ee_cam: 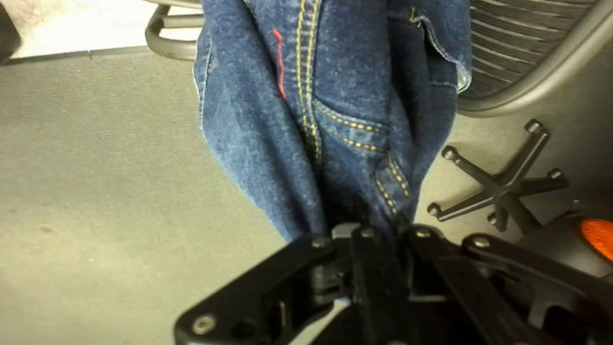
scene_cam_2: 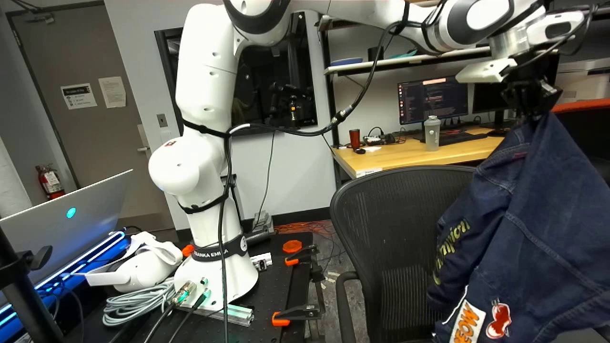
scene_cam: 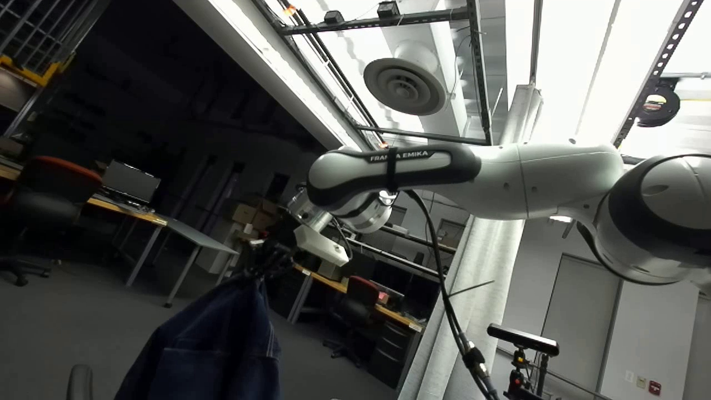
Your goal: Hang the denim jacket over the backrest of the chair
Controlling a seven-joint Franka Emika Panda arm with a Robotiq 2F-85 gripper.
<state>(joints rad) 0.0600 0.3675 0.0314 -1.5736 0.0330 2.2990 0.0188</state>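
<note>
room above backrest (scene_cam_2: 395, 233); jacket (scene_cam_2: 533, 233) hides one side

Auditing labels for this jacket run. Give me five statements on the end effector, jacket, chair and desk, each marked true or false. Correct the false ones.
1. The end effector grips the jacket. True.
2. In an exterior view, the jacket hides part of the backrest of the chair. True.
3. The jacket is plain, with no lettering anywhere. False: yellow lettering shows on it.
4. A bottle and a cup stand on the wooden desk. True.
5. The cup is blue. False: it is red.
</note>
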